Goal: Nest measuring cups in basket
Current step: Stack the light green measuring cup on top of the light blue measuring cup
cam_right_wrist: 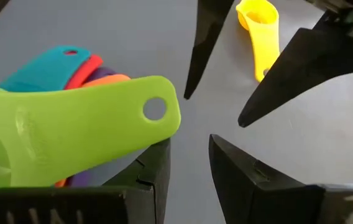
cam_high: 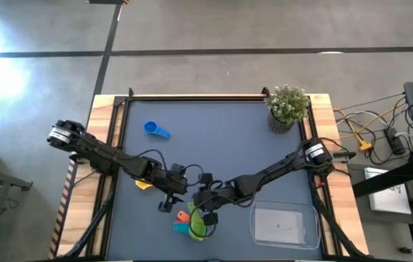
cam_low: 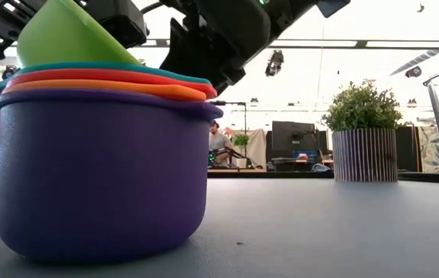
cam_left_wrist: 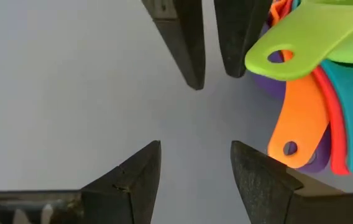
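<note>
Two arms reaching inward over the dark table (cam_high: 221, 138), meeting low near the front edge. Left arm slanting in from ten o'clock, left gripper (cam_high: 169, 202) ending beside the stack, fingers (cam_left_wrist: 130, 180) spread apart with only bare table between them, gripping nothing. Right arm angling in from two o'clock, right gripper (cam_high: 208, 211) hanging over the stack, its own fingers (cam_right_wrist: 251, 180) parted a little and closing on nothing; green handle lying across the near finger, contact unclear.

Five cups sitting nested outside the basket (cam_high: 285, 225): purple cup (cam_low: 100, 181) at the bottom, then orange cup (cam_low: 103, 89), red cup (cam_low: 119, 77), teal cup (cam_low: 107, 69), and green cup (cam_low: 65, 35) tilted on top. Handles fanning out together roughly toward ten o'clock in the high view, the green one (cam_right_wrist: 102, 124) lying over the rest, long and flat with a hole at its tip.

Stack resting just at four o'clock of the left gripper and right under the right one. Yellow cup (cam_high: 143, 184) lying beneath the left arm, well apart from the stack. Blue cup (cam_high: 155, 130) lying far off toward eleven o'clock, handle pointing to four o'clock. Basket sitting at three o'clock of the stack, near the front right corner. Potted plant (cam_high: 288, 107) standing at the far right corner.
</note>
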{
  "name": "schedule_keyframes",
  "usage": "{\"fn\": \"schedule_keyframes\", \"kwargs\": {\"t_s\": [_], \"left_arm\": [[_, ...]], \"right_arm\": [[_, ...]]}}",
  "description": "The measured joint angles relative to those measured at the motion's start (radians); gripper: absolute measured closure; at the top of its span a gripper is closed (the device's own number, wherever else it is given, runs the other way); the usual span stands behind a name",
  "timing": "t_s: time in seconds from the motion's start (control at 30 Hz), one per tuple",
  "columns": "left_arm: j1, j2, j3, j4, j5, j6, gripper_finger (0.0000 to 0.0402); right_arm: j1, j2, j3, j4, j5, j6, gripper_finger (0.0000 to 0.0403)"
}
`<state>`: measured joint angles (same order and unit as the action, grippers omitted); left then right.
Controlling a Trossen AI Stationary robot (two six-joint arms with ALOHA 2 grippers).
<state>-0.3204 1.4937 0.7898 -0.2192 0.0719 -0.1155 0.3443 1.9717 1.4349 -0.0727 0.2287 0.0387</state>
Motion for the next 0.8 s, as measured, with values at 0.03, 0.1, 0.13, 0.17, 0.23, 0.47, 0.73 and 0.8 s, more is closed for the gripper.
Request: {"fn": "schedule_keyframes", "kwargs": {"t_s": [0.03, 0.1, 0.13, 0.17, 0.23, 0.47, 0.73, 0.8], "left_arm": [[-0.002, -0.004, 0.0, -0.008, 0.0, -0.002, 0.0225], [-0.008, -0.012, 0.0, -0.007, 0.001, -0.003, 0.0225], [-0.012, -0.018, 0.0, -0.01, 0.002, -0.005, 0.0225], [-0.015, -0.024, 0.0, -0.01, 0.003, -0.007, 0.0225], [-0.022, -0.043, 0.0, -0.012, 0.004, -0.007, 0.0225], [-0.043, -0.125, 0.0, -0.019, 0.003, -0.024, 0.0225], [-0.083, -0.204, 0.0, -0.014, -0.003, -0.03, 0.0226], [-0.092, -0.215, 0.0, -0.014, -0.007, -0.033, 0.0226]], "right_arm": [[0.0, 0.0, 0.001, 0.002, 0.0, 0.0, 0.0305], [0.0, 0.0, 0.005, 0.0, 0.0, 0.004, 0.0308], [0.0, 0.0, 0.009, 0.001, 0.0, 0.005, 0.0309], [0.0, 0.0, 0.012, 0.003, 0.0, 0.01, 0.031], [0.0, 0.0, 0.015, 0.007, 0.0, 0.019, 0.0312], [0.0, 0.0, 0.023, 0.04, -0.004, 0.066, 0.0312], [0.002, 0.0, 0.031, 0.064, -0.094, 0.078, 0.0317], [0.003, 0.0, 0.032, 0.067, -0.118, 0.085, 0.0316]]}}
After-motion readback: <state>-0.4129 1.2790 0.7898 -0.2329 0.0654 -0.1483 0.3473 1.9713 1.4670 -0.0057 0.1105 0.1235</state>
